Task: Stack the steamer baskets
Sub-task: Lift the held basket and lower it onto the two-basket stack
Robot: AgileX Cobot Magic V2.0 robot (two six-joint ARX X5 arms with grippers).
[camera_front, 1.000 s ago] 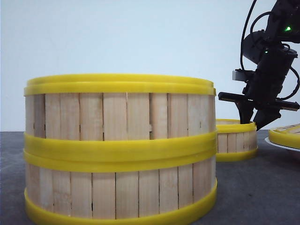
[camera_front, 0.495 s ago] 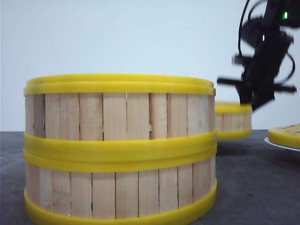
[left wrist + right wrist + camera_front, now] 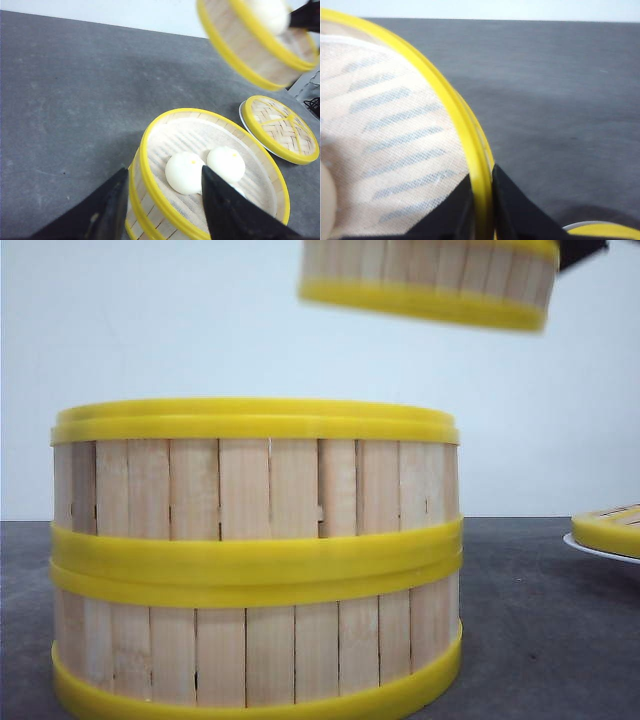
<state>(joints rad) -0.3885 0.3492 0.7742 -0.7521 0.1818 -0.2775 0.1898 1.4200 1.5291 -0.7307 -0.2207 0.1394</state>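
Gripping the raised basket (image 3: pixel 395 130) rim, right fingers (image 3: pixel 515 210) pinch.

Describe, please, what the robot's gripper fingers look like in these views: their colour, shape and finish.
In the left wrist view, the left gripper has two black fingers, broad, flat and wedge-like, tapering to pointed tips, with a smooth, slightly glossy finish. In the right wrist view, the right gripper shows the same black, tapered fingers. No cables or markings are visible on them. The front view shows only a small black corner at its top right.
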